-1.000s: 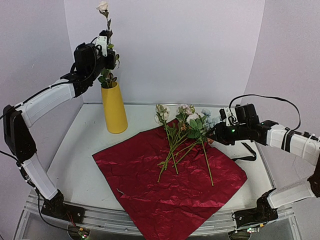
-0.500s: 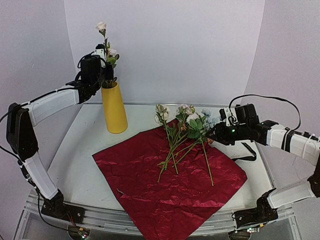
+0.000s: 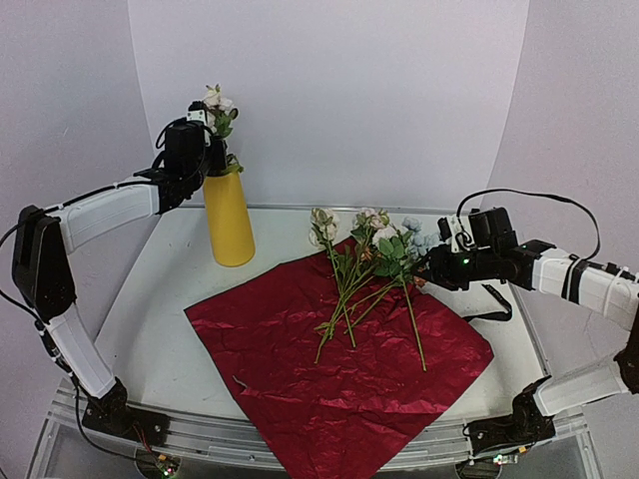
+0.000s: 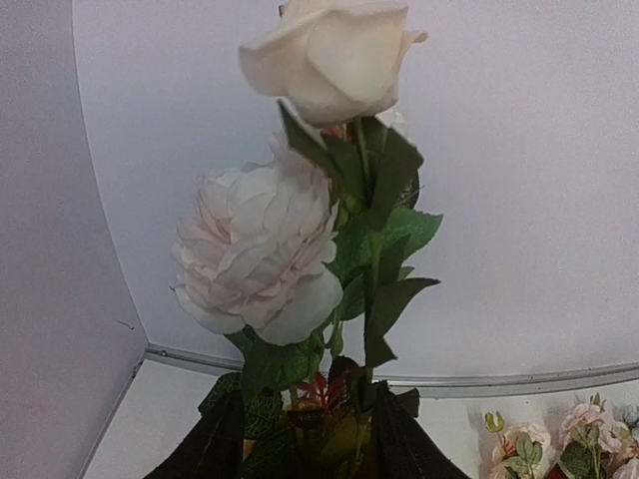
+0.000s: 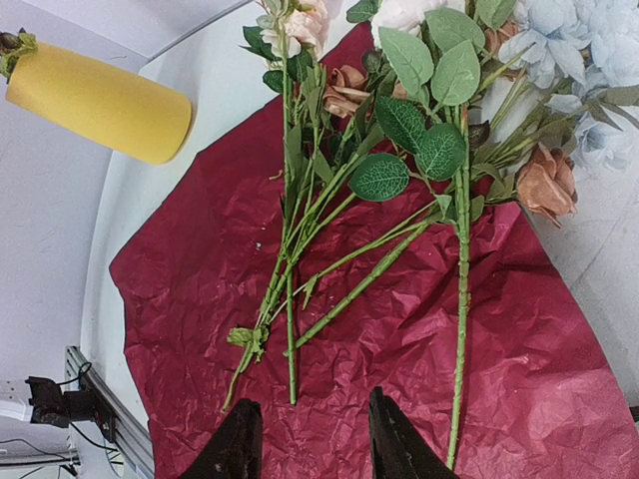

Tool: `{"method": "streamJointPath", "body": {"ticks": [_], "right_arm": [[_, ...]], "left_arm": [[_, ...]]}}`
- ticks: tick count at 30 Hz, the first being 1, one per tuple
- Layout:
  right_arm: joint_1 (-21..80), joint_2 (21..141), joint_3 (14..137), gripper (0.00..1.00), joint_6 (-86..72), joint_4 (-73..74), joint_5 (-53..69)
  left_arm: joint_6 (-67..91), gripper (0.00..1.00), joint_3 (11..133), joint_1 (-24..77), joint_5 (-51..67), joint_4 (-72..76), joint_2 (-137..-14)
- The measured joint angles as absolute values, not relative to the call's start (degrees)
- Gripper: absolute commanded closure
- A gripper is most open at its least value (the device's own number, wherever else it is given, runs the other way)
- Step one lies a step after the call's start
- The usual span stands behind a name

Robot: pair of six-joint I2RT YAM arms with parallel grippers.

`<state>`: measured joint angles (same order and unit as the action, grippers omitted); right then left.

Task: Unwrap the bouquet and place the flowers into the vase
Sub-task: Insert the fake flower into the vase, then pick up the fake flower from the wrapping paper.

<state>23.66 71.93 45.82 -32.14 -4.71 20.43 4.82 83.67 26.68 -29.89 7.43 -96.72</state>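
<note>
The dark red wrapping paper (image 3: pixel 339 369) lies spread open on the table (image 3: pixel 150 329), crinkled, with one corner reaching the near edge. Across its far half lie the loose flowers (image 3: pixel 364 284). Their green stems fan out toward the near edge. Their white, pink, rust and pale blue blooms point toward the far edge, and some lie past the paper on the bare table.

The right gripper (image 5: pixel 312 409) hangs low on the right of those flowers, just beside the blooms. Its jaws stand apart with nothing between them. A black ribbon (image 3: pixel 494 304) lies on the table by the paper's right side, under that arm.

Further back, toward the far left corner and clear of the paper, the yellow vase (image 3: pixel 229 220) stands upright. At least three flowers stand in it, among them a white rose (image 4: pixel 324 60) on top and a full pale pink bloom (image 4: pixel 260 254) below it, with leaves crowding the mouth. The left gripper (image 4: pixel 308 414) sits at the vase's mouth, its jaws parted on either side of the stems and, as far as I can see, not pressing on them.
</note>
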Motion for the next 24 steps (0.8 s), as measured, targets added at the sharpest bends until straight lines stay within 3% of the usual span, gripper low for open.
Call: {"method": "streamJointPath", "body": {"ticks": [2, 6, 19, 24], "right_arm": [[23.7, 72.0, 45.8, 0.6, -32.1, -4.7, 20.5], [23.7, 72.0, 45.8, 0.46, -32.2, -4.6, 20.4], [23.7, 80.7, 45.8, 0.49, -32.8, -1.0, 15.8], [23.7, 86.1, 45.8, 0.53, -32.6, -0.3, 14.6]], "left_arm": [[5.6, 0.46, 83.0, 26.7, -29.8, 6.6, -96.1], [7.9, 0.37, 81.4, 26.7, -29.4, 4.8, -93.5], [17.9, 0.25, 71.9, 26.7, -22.7, -3.4, -77.3], [25.4, 0.16, 66.0, 26.7, -16.5, -6.7, -71.9]]}}
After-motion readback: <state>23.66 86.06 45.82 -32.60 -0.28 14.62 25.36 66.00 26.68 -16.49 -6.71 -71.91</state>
